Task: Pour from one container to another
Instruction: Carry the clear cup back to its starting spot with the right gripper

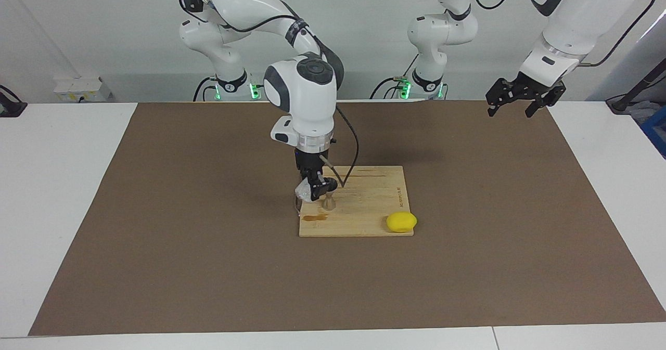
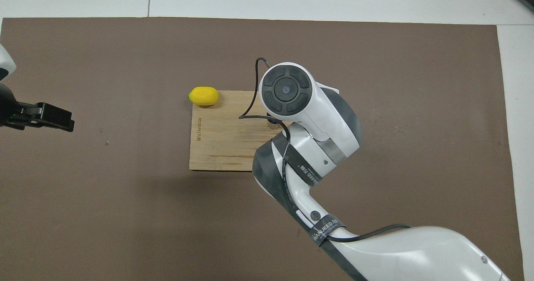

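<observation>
My right gripper [image 1: 314, 190] is shut on the small clear cup [image 1: 302, 190] and holds it low over the wooden cutting board [image 1: 364, 204], at the board's edge toward the right arm's end. The steel hourglass jigger [image 1: 329, 202] stands upright on the board right beside the gripper, toward the left arm's end. In the overhead view the right arm [image 2: 300, 114] hides the cup and the gripper. My left gripper [image 1: 512, 108] waits, open and empty, raised over the mat's corner at the left arm's end; it also shows in the overhead view [image 2: 62, 120].
A yellow lemon [image 1: 401, 221] [image 2: 203, 96] lies on the board's corner farthest from the robots, toward the left arm's end. A brown wet stain [image 1: 315, 217] marks the board just farther from the robots than the jigger. A brown mat [image 1: 182, 246] covers the table.
</observation>
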You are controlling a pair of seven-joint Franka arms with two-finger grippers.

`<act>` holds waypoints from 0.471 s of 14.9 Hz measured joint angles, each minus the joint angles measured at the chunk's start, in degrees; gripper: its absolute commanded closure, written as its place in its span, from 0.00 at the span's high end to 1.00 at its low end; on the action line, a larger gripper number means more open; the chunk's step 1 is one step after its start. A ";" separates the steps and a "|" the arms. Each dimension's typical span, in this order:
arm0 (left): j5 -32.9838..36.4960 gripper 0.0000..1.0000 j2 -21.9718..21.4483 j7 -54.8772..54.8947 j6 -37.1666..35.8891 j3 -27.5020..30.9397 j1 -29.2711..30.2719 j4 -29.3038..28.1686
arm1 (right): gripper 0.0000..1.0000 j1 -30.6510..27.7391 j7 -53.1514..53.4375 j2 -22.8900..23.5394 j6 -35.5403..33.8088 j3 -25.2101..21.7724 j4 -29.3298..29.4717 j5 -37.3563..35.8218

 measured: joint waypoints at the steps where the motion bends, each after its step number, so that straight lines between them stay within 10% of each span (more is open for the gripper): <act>1: 0.00 1.00 0.00 0.00 0.00 0.00 0.00 0.00 | 0.00 -1.28 -0.43 -0.11 -0.17 0.00 0.00 2.65; 7: 0.00 1.00 0.00 0.00 0.00 0.00 0.00 0.00 | 0.00 -9.52 -6.93 -0.43 -0.61 -0.12 -3.03 18.50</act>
